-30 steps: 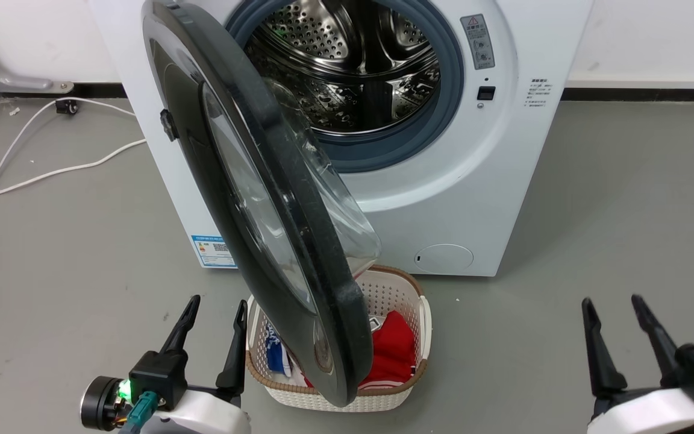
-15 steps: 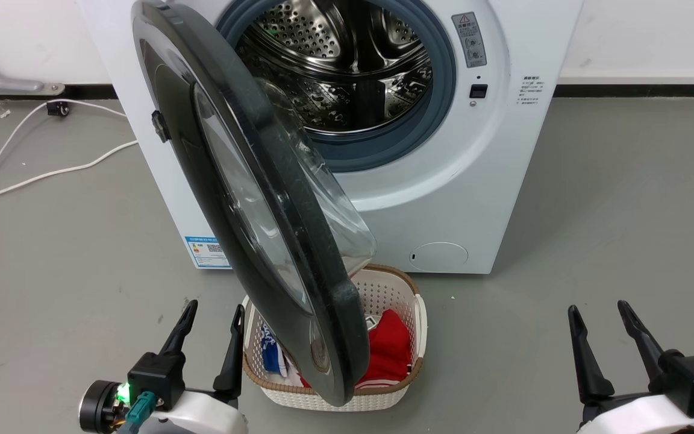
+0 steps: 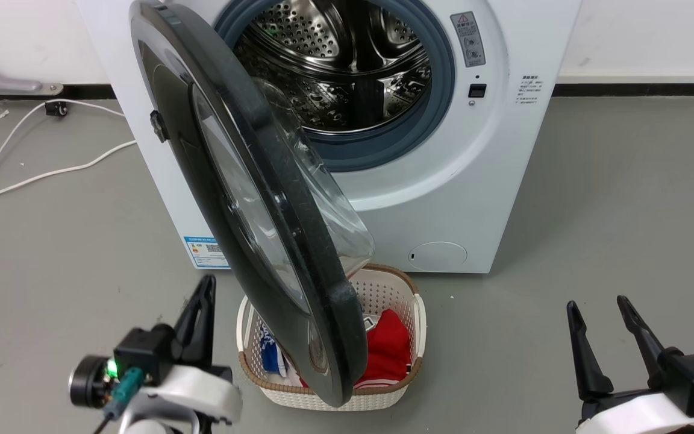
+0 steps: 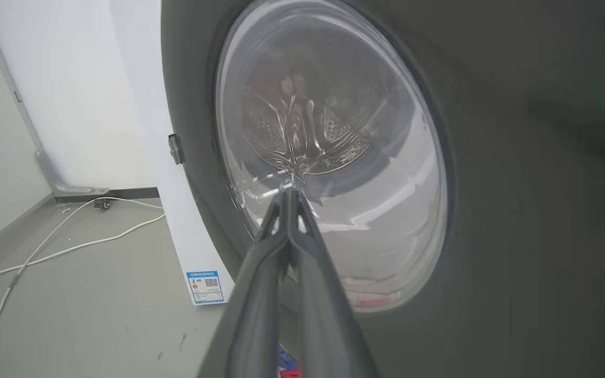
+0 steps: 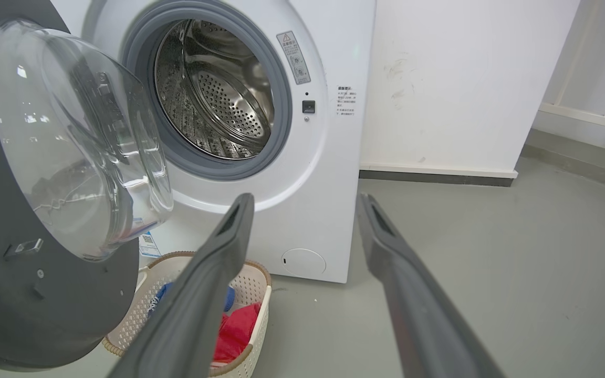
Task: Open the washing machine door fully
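At frame centre the door is seen partway out; left gripper is pinched together, right gripper spread apart.

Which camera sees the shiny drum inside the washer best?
The right wrist view: the drum shows almost whole and clear. In the head view the washing machine door hides its left side. The left wrist view sees it warped through the door's glass.
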